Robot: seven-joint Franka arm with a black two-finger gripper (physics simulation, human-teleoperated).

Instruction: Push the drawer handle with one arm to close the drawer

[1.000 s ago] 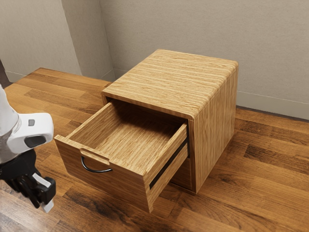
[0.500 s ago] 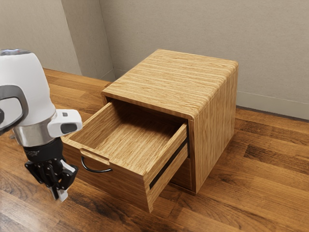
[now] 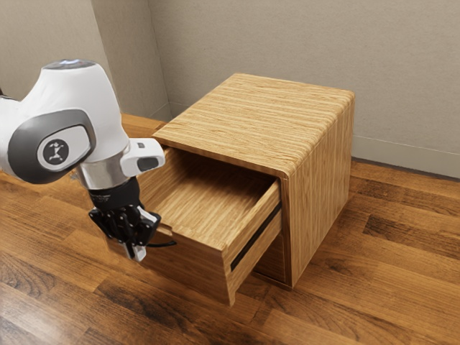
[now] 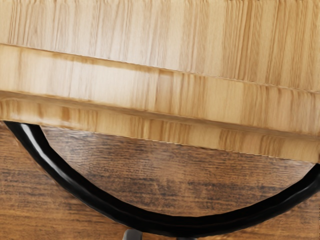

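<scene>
Pressing evenly on the curved black metal handle [image 4: 170, 226], out in front of the box-shaped light-wood cabinet [image 3: 251, 115], you should drive the black two-finger gripper [image 3: 135, 253], open or closed you can't tell, straight toward that cabinet, untwisted.

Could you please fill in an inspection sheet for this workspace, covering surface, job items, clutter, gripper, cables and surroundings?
Surface: brown wood-plank surface, glossy in places.
Job's things: wooden cabinet upright; its upper drawer is partly open, with a dark curved handle on the front.
Clutter: nothing seen.
Gripper: black two-finger gripper beside the handle; whether they touch, I cannot tell.
Cables: nothing seen.
Surroundings: beige wall with baseboard behind the cabinet.
</scene>
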